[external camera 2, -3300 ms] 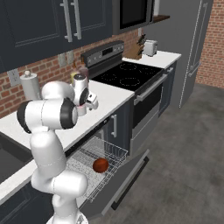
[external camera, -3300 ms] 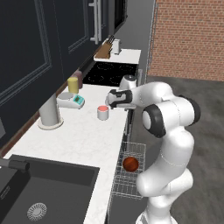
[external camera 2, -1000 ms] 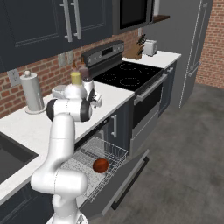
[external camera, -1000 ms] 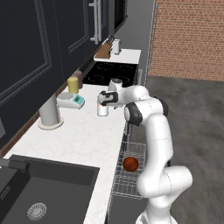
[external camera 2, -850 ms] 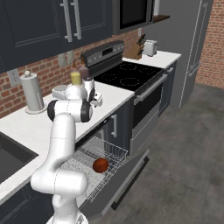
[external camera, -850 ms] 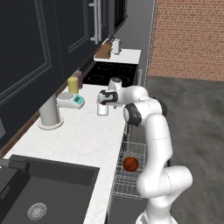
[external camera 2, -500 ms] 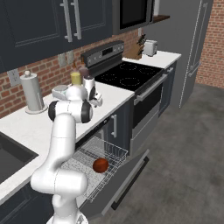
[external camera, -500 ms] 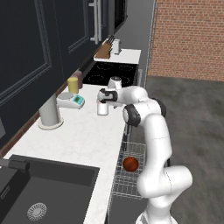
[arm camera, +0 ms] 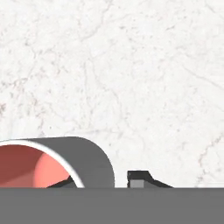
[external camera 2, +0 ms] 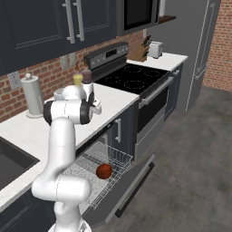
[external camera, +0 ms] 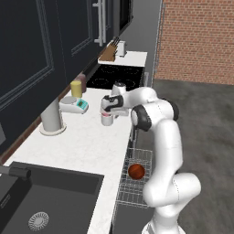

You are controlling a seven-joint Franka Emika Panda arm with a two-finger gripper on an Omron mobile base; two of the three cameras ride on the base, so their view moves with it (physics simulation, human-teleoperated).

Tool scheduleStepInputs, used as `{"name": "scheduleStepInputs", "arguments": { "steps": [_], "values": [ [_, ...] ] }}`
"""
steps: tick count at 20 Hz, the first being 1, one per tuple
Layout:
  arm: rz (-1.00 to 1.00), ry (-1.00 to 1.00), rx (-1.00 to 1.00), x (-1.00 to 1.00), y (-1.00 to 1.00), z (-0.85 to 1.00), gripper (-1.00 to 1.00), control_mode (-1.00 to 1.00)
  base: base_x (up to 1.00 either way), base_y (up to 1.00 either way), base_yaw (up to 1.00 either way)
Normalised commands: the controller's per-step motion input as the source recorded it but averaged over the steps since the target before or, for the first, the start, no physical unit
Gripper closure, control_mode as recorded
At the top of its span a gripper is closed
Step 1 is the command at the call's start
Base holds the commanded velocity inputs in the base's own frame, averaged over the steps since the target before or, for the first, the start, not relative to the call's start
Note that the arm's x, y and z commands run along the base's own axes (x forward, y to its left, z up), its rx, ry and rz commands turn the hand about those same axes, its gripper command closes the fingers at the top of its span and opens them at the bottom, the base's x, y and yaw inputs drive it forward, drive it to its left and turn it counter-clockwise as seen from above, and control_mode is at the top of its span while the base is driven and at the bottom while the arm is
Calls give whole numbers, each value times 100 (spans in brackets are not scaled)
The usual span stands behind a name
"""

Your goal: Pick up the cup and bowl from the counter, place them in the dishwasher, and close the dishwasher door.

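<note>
Marbled white stone: the counter (external camera: 82, 141) is carrying the cup (external camera: 107, 119), which is standing upright near the front edge, between the sink (external camera: 45, 201) end and the black stove (external camera: 114, 77).
Claw state: the claw (external camera: 108, 109) is sitting right over the cup; in the hand view one dark fingertip (arm camera: 139, 178) is lying just outside the grey wall, with the salmon inside (arm camera: 26, 168) on its other side, so the fingers are probably straddling the rim, but whether they are pressing on it I cannot tell.
Bowl: the reddish-brown bowl (external camera 2: 104, 171) is already lying in the wire rack (external camera 2: 97, 170) of the dishwasher, below the counter edge.
Door: the dishwasher door (external camera 2: 131, 188) is hanging open beyond the rack.
Risk, pinch: a thin wall caught near its lip is likely giving poor purchase, so the cup may be tilting or slipping as it lifts.
Risk, knock: an off-centre close could be pushing the cup along the smooth stone towards the counter edge.
Risk, carry: swinging down to the rack, the cup may be striking the counter lip or landing on the bowl.
</note>
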Motion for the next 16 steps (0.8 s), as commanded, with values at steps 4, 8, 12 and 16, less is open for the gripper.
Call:
{"name": "scheduleStepInputs", "arguments": {
  "steps": [4, 8, 12, 16],
  "values": [
    [-3, 0, 0, -55, 1, -41, 100, -100, 0, 0, 0],
    [-3, 0, 0, -38, 0, -24, 100, -100, 0, 0, 0],
    [-6, -3, 0, -62, -12, 0, 100, -100, 0, 0, 0],
    [-7, -8, 0, -89, -35, 0, 100, -100, 0, 0, 0]
  ]
}}
